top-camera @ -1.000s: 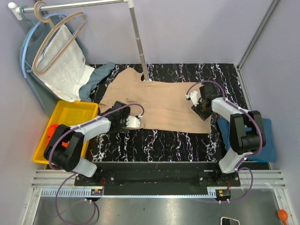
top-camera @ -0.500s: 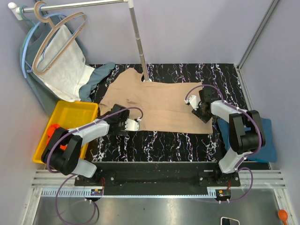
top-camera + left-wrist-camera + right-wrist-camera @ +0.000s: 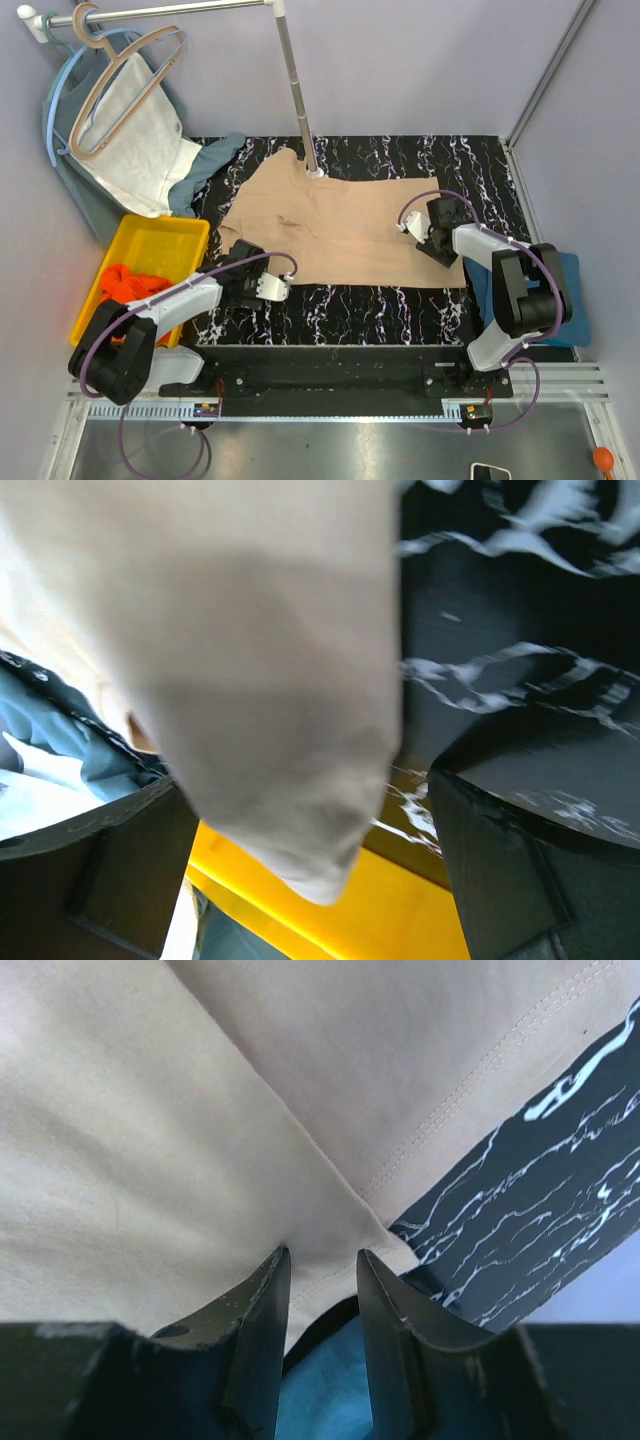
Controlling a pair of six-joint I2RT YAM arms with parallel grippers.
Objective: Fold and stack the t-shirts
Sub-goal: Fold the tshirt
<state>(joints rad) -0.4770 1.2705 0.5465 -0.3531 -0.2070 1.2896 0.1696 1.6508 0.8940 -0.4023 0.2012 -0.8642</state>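
The beige-tan t-shirt (image 3: 340,225) lies spread flat on the black marbled table (image 3: 380,305). My right gripper (image 3: 432,238) is at its right side, part open, with its fingertips on the shirt near the hem (image 3: 322,1260). The dark teal-blue t-shirt (image 3: 575,300) lies at the table's right edge and shows below my right fingers (image 3: 320,1390). My left gripper (image 3: 262,285) is by the shirt's near-left corner, jaws wide open (image 3: 315,870), with a blurred end of the beige cloth (image 3: 270,730) between them. The orange-red t-shirt (image 3: 125,282) lies in the yellow bin.
The yellow bin (image 3: 150,245) stands at the table's left edge and shows in the left wrist view (image 3: 400,930). A rack pole (image 3: 300,100) stands behind the shirt. Hangers with a white cloth (image 3: 135,140) and a grey-green garment (image 3: 215,160) are at the back left.
My left gripper has drawn back toward the near left. My right gripper has moved right and nearer, and the beige shirt has shifted right with it. More of the orange-red shirt shows.
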